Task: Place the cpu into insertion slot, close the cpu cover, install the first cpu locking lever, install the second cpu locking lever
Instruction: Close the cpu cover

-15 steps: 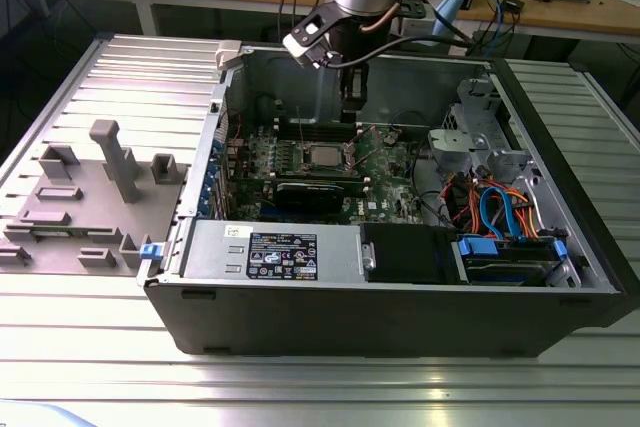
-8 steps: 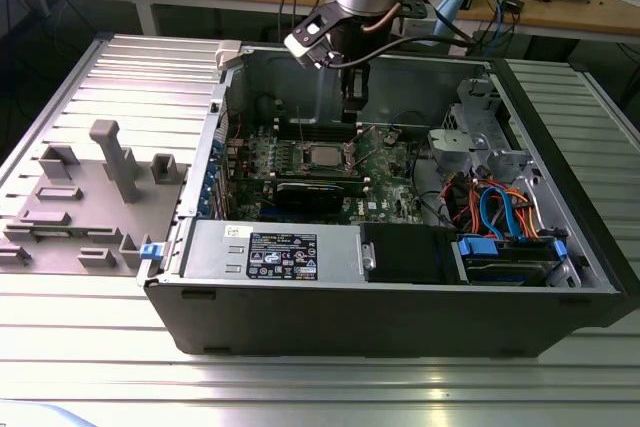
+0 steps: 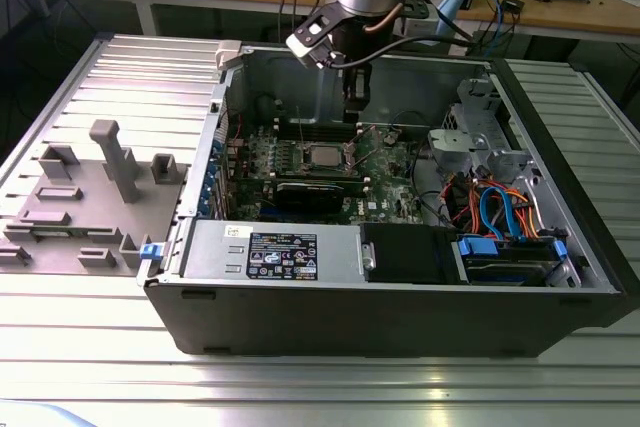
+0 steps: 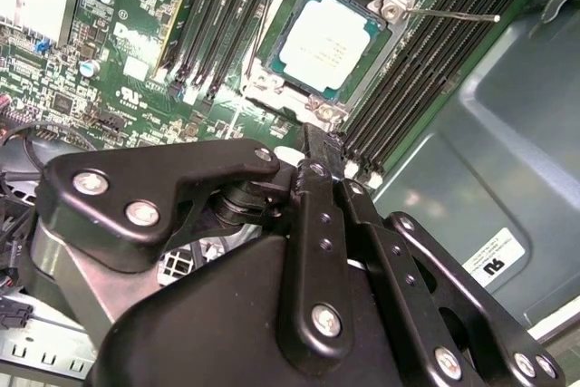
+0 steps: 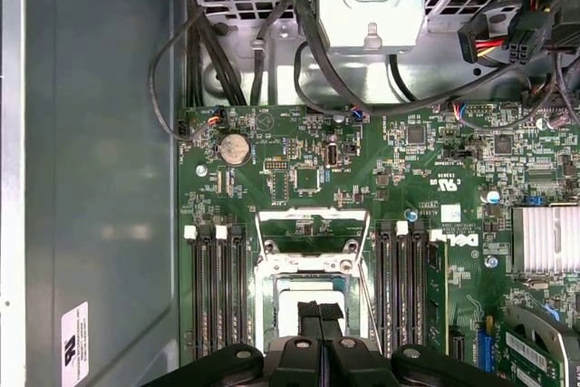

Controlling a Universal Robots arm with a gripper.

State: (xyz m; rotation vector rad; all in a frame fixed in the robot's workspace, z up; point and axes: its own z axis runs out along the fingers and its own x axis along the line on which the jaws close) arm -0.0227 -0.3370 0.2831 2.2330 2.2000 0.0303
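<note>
One open case (image 3: 420, 317) holds a green board (image 3: 390, 172). At the board's centre the slot (image 5: 269, 301) holds the cpu (image 4: 326, 41), lying flat. In the exterior view a black card (image 3: 315, 192) lies at 6 o'clock of the cpu and a metal cage (image 3: 480, 147) at 3 o'clock. Memory rails (image 5: 213, 287) flank the slot closely. The gripper (image 5: 319, 307) hangs over the slot's edge, fingers pressed together, gripping nothing.

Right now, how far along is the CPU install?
Done: the cpu sits in the insertion slot. In hand: nothing; the end effector hovers shut near it. Left: the cpu cover looks raised, and one locking lever sticks out unlatched.
</note>
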